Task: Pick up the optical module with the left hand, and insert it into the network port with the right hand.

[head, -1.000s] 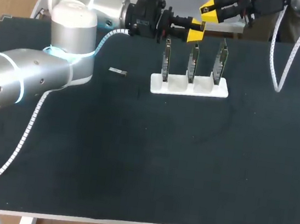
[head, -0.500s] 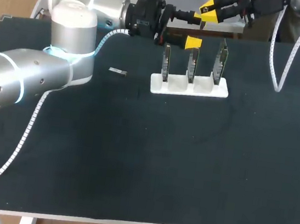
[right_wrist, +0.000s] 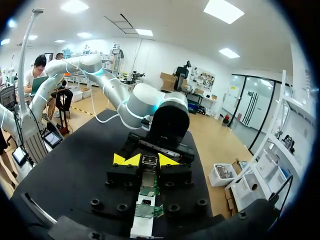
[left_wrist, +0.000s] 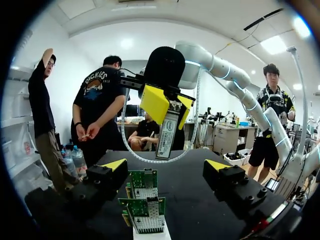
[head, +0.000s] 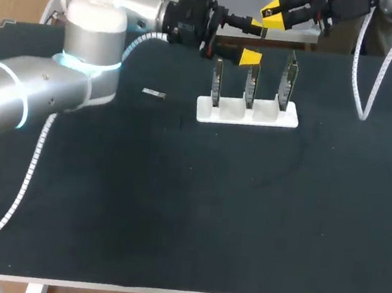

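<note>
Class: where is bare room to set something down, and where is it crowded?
Bare: the front half of the table, from the white stand to the near edge, between the left cable and the right edge; and the strip between stand and right cable. Crowded: the rear middle, where left hand and right hand hang above the circuit boards.

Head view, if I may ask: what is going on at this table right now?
The right end effector is shut on the optical module, holding it in the air near three upright circuit boards in a white stand. The left end effector is open, facing it and holding nothing. The module is not yet inserted.
</note>
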Controlling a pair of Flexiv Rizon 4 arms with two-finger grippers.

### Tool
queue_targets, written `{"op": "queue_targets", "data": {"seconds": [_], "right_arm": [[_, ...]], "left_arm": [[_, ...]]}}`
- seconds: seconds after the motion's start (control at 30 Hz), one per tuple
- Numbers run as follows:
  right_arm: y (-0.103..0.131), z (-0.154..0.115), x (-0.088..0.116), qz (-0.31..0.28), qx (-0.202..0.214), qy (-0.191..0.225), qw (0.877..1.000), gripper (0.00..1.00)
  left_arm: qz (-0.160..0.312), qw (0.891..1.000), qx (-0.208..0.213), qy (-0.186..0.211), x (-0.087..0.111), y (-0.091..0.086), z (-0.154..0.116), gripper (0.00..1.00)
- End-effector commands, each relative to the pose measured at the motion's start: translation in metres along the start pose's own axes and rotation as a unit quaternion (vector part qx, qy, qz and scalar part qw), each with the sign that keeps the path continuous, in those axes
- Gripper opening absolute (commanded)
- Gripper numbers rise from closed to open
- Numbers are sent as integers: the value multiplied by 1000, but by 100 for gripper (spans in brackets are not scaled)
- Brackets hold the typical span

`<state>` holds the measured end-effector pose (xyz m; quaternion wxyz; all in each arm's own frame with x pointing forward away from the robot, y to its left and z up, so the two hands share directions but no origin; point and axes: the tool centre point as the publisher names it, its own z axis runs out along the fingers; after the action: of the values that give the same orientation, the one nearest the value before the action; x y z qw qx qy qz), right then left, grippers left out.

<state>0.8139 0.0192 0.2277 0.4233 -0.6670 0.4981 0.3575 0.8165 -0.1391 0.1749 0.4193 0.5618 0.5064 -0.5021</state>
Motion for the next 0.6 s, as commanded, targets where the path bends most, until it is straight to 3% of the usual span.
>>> {"op": "queue_targets", "data": {"seconds": [0.03,0.37,0.6], "right_arm": [[-1,0,0,0,0,0,1000,0],[-1,0,0,0,0,0,1000,0],[-1,0,0,0,0,0,1000,0]], "left_arm": [[-5,999,-15,35,-12,-13,-7,100],[-15,996,-56,74,-3,-34,-4,100],[-20,993,-86,77,8,-43,-7,100]]}}
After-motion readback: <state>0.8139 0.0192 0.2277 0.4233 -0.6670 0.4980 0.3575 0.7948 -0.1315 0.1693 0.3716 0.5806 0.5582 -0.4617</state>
